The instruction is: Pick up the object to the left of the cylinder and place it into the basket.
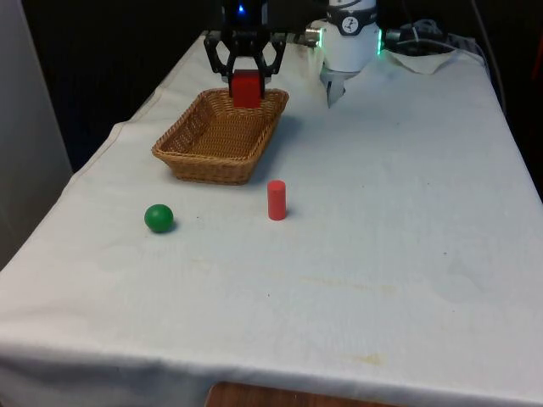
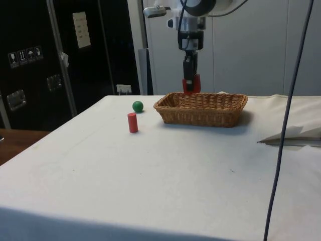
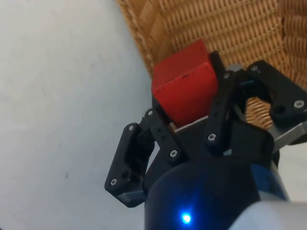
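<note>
Count by kind, all views together:
One wicker basket on white cloth.
One red block, square-sided, above basket.
One red cylinder, upright.
One green ball.
One black gripper with two fingers.
Red things: two. Green things: one.
Loose things on cloth outside basket: two, cylinder and ball.
</note>
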Controlling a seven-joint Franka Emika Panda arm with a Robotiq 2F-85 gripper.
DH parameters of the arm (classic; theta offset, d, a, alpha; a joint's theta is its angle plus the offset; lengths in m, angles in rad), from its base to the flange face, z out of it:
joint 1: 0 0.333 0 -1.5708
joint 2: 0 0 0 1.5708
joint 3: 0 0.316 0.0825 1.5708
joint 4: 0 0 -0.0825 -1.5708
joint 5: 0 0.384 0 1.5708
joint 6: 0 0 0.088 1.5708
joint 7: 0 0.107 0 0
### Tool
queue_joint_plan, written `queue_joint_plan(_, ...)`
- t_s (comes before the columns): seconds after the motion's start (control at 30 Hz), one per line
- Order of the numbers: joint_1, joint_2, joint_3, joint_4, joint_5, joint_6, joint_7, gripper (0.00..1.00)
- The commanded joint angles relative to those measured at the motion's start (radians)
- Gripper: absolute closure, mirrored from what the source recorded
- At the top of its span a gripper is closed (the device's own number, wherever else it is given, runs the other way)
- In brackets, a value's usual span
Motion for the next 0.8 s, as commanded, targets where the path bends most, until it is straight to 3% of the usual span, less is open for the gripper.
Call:
queue_joint_plan(0.0, -0.003, 0.01, -0.008, -0.004, -0.02, 0.022, 0.004, 1.0)
queue_joint_plan(0.13, 0.0, 0.016, -0.023, -0.007, -0.016, 0.02, -0.009, 1.0)
queue_joint_plan(0.4, -0.007, 0.066, -0.049, -0.011, -0.002, 0.08, -0.03, 1.0)
queue_joint_plan(0.43, -0.001, 0.071, -0.052, -0.008, -0.011, 0.069, -0.019, 1.0)
queue_joint_plan(0.47, -0.01, 0.08, -0.051, -0.013, 0.01, 0.094, -0.037, 1.0)
queue_joint_plan(0.63, -0.017, 0.121, -0.055, -0.012, 0.056, 0.126, -0.067, 1.0)
queue_joint_plan(0.73, -0.028, 0.154, -0.052, -0.007, 0.118, 0.149, -0.119, 1.0)
queue_joint_plan(0.77, -0.011, 0.156, -0.065, -0.004, 0.079, 0.133, -0.08, 1.0)
